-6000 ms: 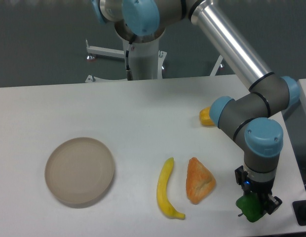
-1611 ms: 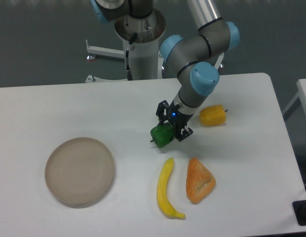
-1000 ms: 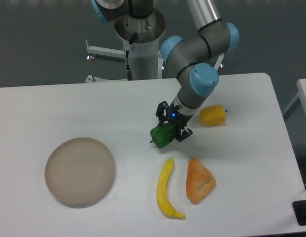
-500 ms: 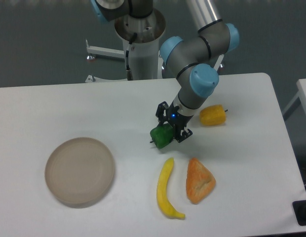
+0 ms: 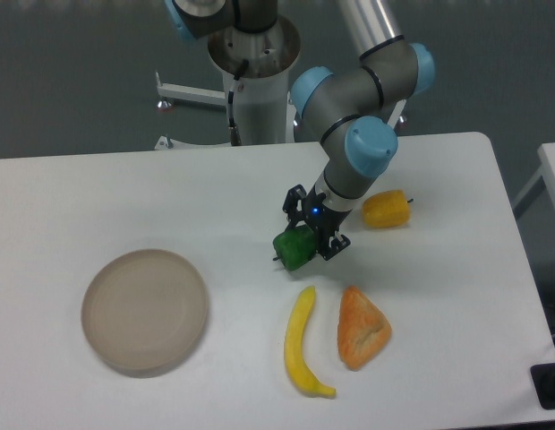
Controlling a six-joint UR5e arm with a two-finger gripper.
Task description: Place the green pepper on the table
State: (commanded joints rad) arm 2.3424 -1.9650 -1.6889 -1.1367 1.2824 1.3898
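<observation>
The green pepper (image 5: 293,250) is a small glossy dark-green lump near the middle of the white table (image 5: 98,197), its short stem pointing left. My gripper (image 5: 308,238) reaches down to it from the upper right and is shut on the pepper, with black fingers on either side of it. The pepper sits at or just above the tabletop; I cannot tell whether it touches.
A yellow pepper (image 5: 386,209) lies just right of the gripper's wrist. A banana (image 5: 302,340) and an orange wedge-shaped piece (image 5: 361,327) lie in front of the green pepper. A round beige plate (image 5: 145,310) sits at the front left.
Over six seconds the arm carried the green pepper from the table's front right corner to the middle. In the last second nothing has visibly moved.
</observation>
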